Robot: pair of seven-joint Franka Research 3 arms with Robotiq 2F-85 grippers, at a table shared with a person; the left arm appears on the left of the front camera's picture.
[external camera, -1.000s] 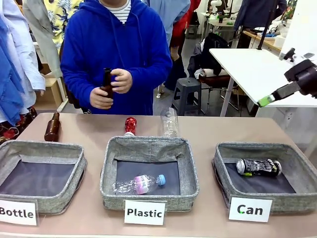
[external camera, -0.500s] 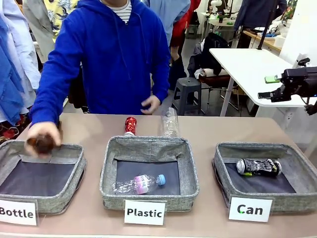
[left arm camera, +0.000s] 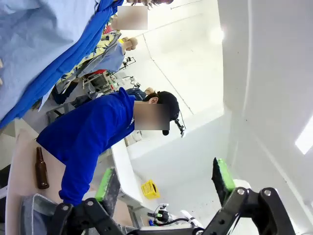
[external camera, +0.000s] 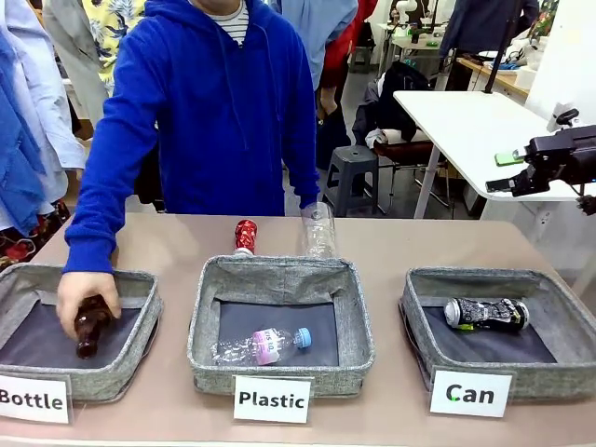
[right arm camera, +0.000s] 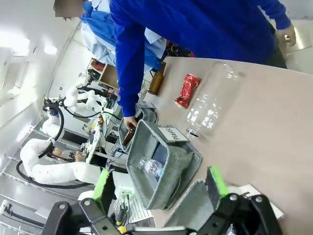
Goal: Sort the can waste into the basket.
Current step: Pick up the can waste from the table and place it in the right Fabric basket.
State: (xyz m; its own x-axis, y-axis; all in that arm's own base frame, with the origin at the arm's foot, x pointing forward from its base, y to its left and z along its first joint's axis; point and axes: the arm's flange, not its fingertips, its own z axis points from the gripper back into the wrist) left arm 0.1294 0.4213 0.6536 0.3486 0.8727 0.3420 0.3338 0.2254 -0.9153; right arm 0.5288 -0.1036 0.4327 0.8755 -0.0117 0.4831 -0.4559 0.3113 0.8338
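Black can (external camera: 486, 313) is lying on its side inside the Can basket (external camera: 549, 377). Red can (external camera: 245, 237) is resting on the table (external camera: 400, 244), well left of that basket and beyond its far rim. Right gripper (external camera: 503, 172) is hovering high above the basket's far right corner, fingers spread, gripping nothing. Left gripper (left arm camera: 166, 181) is showing fingers spread wide, nothing between them

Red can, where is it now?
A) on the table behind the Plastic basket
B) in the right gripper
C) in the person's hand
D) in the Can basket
A: the red can sits on the table just behind the Plastic basket, next to a clear bottle, untouched.
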